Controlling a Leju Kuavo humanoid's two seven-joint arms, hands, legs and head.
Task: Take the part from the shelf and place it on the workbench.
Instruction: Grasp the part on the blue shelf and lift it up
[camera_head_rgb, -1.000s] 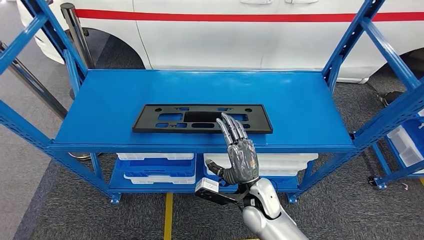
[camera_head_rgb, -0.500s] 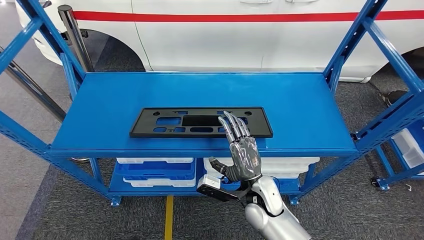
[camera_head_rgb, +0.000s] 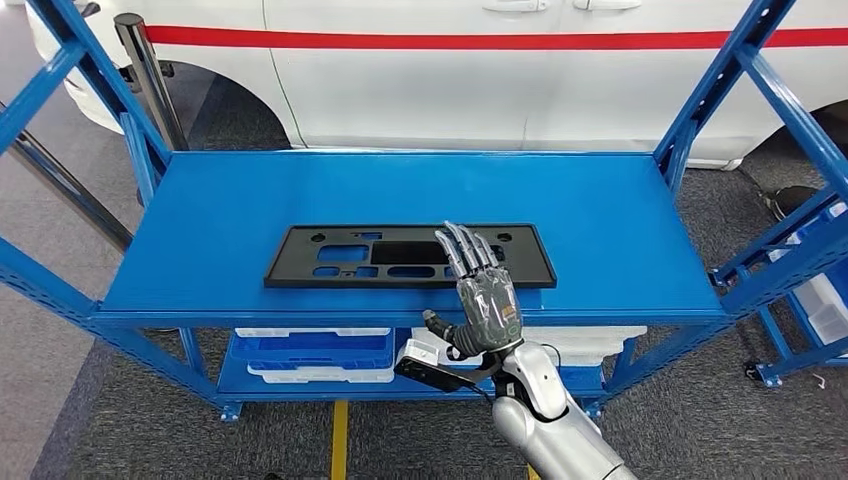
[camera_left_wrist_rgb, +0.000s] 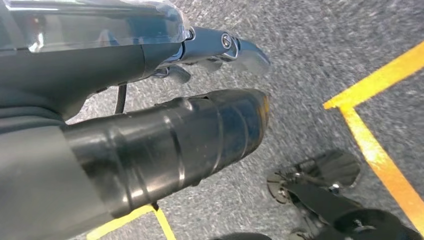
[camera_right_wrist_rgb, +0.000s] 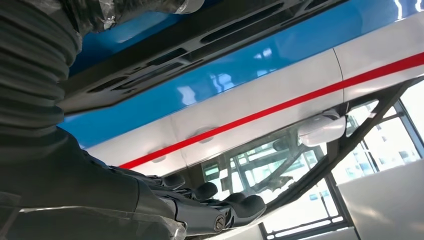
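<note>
Head view high, facing down on shelf (camera_head_rgb: 400, 200), right wrist view close above its front edge, both sharing shelf, left wrist view facing floor (camera_left_wrist_rgb: 310, 60)

The shelf (camera_head_rgb: 250, 200) is glossy blue painted metal; the part (camera_head_rgb: 340, 257) looks like matt black plastic; floor (camera_head_rgb: 120, 440) rough grey carpet.

The right hand (camera_head_rgb: 487, 303) covers a section of the part (camera_head_rgb: 409, 256) near its right end, so contact between the fingertips and the part cannot be confirmed. The shelf (camera_head_rgb: 250, 200) uprights are cut off by the head view's top, left and right edges. The white bins (camera_head_rgb: 312, 350) on the lower level are mostly hidden beneath the shelf's front edge.
</note>
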